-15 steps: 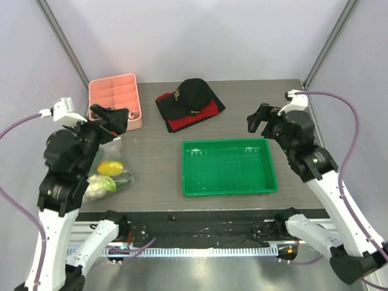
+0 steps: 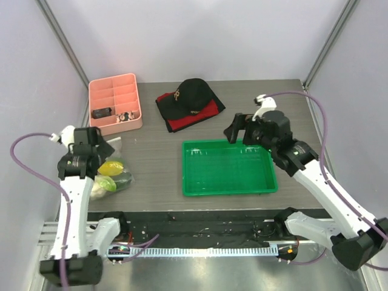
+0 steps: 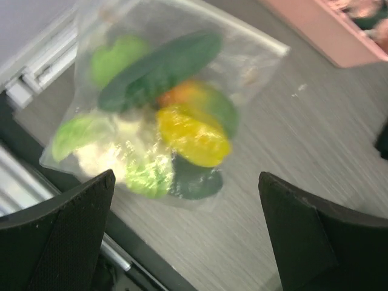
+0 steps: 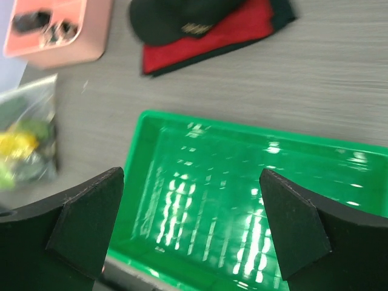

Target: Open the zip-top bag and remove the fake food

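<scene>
The zip-top bag (image 2: 113, 174) lies sealed on the table at the near left, with the fake food inside. In the left wrist view the bag (image 3: 151, 103) holds a dark green cucumber (image 3: 160, 70), a yellow piece (image 3: 194, 136) and green and whitish pieces. My left gripper (image 2: 102, 147) is open and empty and hovers well above the bag's far side; its own view (image 3: 188, 242) shows the jaws wide apart. My right gripper (image 2: 236, 128) is open and empty above the middle of the far rim of the green tray (image 2: 185, 170). The right wrist view also shows the gripper (image 4: 191, 212), and the bag (image 4: 27, 145) at its left edge.
A pink divided organizer (image 2: 115, 103) with small dark items stands at the back left. A black cap on a red cloth (image 2: 191, 97) lies at the back centre. The green tray (image 4: 200, 119) holds nothing. The table's front edge runs close to the bag.
My left gripper has dropped from above the pink organizer down and nearer, to well above the bag. My right gripper has moved left and a little nearer, over the middle of the tray's far rim.
</scene>
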Robot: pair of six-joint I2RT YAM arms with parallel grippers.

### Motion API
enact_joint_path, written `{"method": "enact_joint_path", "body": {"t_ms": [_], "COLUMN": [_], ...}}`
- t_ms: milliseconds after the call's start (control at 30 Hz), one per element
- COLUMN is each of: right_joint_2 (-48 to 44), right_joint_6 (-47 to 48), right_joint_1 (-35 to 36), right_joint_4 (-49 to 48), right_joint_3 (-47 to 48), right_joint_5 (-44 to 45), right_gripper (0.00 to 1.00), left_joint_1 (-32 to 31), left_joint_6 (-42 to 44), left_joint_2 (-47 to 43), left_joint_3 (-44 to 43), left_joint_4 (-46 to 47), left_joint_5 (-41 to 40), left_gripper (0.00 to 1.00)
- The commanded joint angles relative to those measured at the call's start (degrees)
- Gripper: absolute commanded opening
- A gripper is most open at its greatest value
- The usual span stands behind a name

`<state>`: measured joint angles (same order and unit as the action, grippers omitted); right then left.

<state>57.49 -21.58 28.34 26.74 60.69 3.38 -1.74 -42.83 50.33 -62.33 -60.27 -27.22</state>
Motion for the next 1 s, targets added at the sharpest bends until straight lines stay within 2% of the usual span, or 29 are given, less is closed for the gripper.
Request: {"method": "enact_joint_path", "body": {"t_ms": [0,67,100,167,333,433,533,667,800,933,967], "right_joint_2": [4.63,5.34,5.87,6.22,8.15,9.21,9.65,10.18,10.79,10.88,10.62], "right_joint_6": [-1.18,-1.44,-1.7,-2.14,-2.85,-2.5,-1.71,-1.01,-0.83,-1.09,-1.09], "right_joint_1": [8.1,11.02,13.56,15.6,18.59,19.38,19.74,19.74,19.74,19.74,19.74], "right_joint_4": [-6.34,-7.84,-9.41,-10.74,-15.4,-15.93,-17.07,-18.04,-18.13,-18.04,-18.04], "right_joint_3": [-0.83,-1.53,-1.8,-2.59,-5.13,-5.4,-6.19,-6.81,-7.51,-7.95,-8.13], "right_joint_5": [-5.57,-5.84,-5.84,-6.62,-8.73,-9.7,-9.44,-9.18,-8.91,-9.61,-10.14], "right_gripper": [1.0,1.0,1.0,1.0,1.0,1.0,1.0,1.0,1.0,1.0,1.0], "left_joint_1": [20.77,29.39,34.47,35.83,41.19,41.2,41.2,41.29,41.2,41.2,41.2], "left_joint_6": [1.69,1.87,2.13,0.21,-7.43,-6.75,-6.22,-3.76,-3.14,-4.45,-4.46], "left_joint_2": [3.19,4.6,5.39,5.92,5.75,6.18,8.73,7.86,4.61,3.02,4.94], "left_joint_3": [4.75,4.94,4.67,4.67,12.04,16.53,15.92,13.9,11.61,15.56,16.18], "left_joint_4": [3.22,1.66,1.47,0.68,7.08,17.09,19.84,23.0,21.77,31.41,33.36], "left_joint_5": [13.13,19.8,19.93,13.72,16.32,20.35,17.74,15.89,17.38,14.57,15.44], "left_gripper": [1.0,1.0,1.0,1.0,1.0,1.0,0.99,0.91,0.84,0.65,0.51]}}
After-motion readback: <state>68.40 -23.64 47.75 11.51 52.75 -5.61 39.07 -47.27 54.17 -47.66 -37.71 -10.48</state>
